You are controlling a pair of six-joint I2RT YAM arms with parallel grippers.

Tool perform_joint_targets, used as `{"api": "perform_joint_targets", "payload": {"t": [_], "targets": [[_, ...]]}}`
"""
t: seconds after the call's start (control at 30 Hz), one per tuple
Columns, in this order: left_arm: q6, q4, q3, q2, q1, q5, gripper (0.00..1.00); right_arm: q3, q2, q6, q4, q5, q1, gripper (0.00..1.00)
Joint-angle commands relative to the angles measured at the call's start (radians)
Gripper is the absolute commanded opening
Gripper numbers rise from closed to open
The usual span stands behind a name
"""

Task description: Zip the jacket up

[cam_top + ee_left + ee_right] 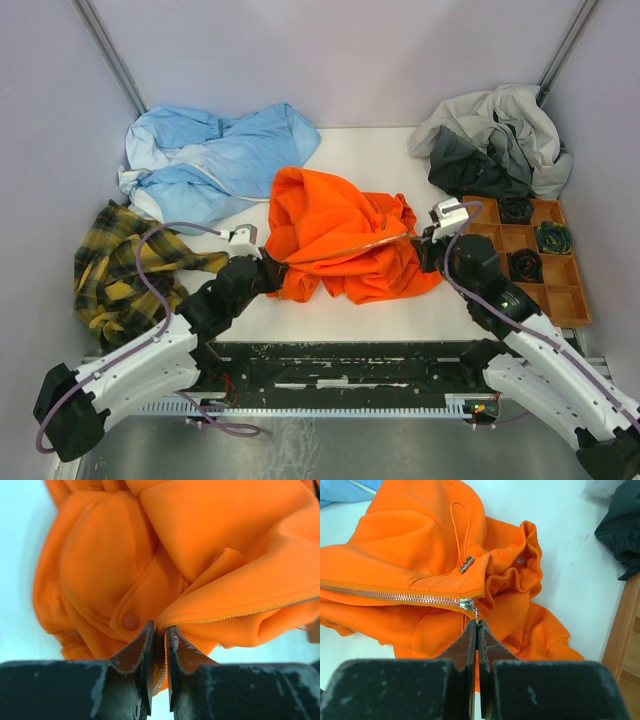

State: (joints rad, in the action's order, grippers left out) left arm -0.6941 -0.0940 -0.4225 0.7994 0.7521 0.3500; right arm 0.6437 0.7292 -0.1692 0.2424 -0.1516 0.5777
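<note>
At 9 o'clock of the jacket (330, 225), nipped between the barely parted jaws of the left gripper (159, 627): the zipper tape. Bunched mid-worktop (370, 160), zipper (395, 596) stretched taut along 9-to-3 o'clock between both grippers, teeth meshed up to the slider (466, 603). At 3 o'clock, clamped tight on the pull tab: the right gripper (477, 622). Likely next: both grippers letting go and backing off, the slider already at the zipper's top end.
</note>
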Motion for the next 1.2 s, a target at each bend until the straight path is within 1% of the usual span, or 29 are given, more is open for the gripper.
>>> {"api": "perform_joint_targets", "payload": {"t": [0.0,0.07,0.17,0.27,0.3,0.43,0.47,0.5,0.6,0.67,0.77,0.83,0.87,1.0,1.1,1.17], "targets": [[-0.087,0.038,0.042,-0.098,-0.005,-0.130,0.24,-0.050,-0.120,-0.033,-0.020,-0.063,-0.009,0.07],[-0.095,0.004,0.044,-0.150,-0.007,-0.134,0.29,-0.074,-0.158,-0.050,0.005,-0.057,-0.009,0.13],[-0.098,-0.078,0.024,-0.238,-0.006,-0.099,0.37,-0.089,-0.211,-0.069,0.052,-0.067,-0.010,0.27],[-0.098,-0.179,-0.016,-0.334,-0.006,-0.054,0.44,-0.072,-0.290,-0.094,0.120,-0.140,-0.009,0.40],[-0.099,-0.214,-0.038,-0.362,-0.006,-0.040,0.45,-0.062,-0.317,-0.100,0.142,-0.163,-0.009,0.46],[-0.096,-0.363,-0.108,-0.475,-0.005,-0.008,0.55,-0.011,-0.420,-0.107,0.239,-0.233,-0.008,0.74],[-0.097,-0.395,-0.124,-0.505,-0.005,-0.005,0.58,0.001,-0.441,-0.109,0.266,-0.251,-0.008,0.91],[-0.096,-0.426,-0.141,-0.536,-0.005,-0.001,0.61,0.015,-0.462,-0.112,0.290,-0.268,-0.009,0.98],[-0.089,-0.511,-0.187,-0.623,-0.005,0.023,0.66,0.048,-0.523,-0.124,0.351,-0.297,-0.009,0.99],[-0.086,-0.561,-0.221,-0.685,-0.006,0.043,0.68,0.071,-0.556,-0.183,0.402,-0.352,-0.008,0.99],[-0.067,-0.623,-0.258,-0.757,-0.006,0.065,0.79,0.102,-0.599,-0.237,0.473,-0.391,-0.008,0.99],[-0.062,-0.663,-0.272,-0.797,-0.005,0.093,0.83,0.096,-0.626,-0.274,0.498,-0.399,-0.008,0.99],[-0.072,-0.683,-0.284,-0.799,-0.006,0.100,0.84,0.087,-0.639,-0.286,0.498,-0.400,-0.008,0.99],[-0.057,-0.655,-0.267,-0.799,-0.006,0.077,0.89,0.056,-0.690,-0.304,0.499,-0.392,-0.008,0.99],[-0.042,-0.648,-0.271,-0.799,-0.006,0.092,0.90,0.046,-0.728,-0.299,0.498,-0.389,-0.007,0.99],[-0.041,-0.649,-0.271,-0.799,-0.005,0.109,0.91,0.052,-0.716,-0.296,0.502,-0.389,-0.008,0.99]]}}
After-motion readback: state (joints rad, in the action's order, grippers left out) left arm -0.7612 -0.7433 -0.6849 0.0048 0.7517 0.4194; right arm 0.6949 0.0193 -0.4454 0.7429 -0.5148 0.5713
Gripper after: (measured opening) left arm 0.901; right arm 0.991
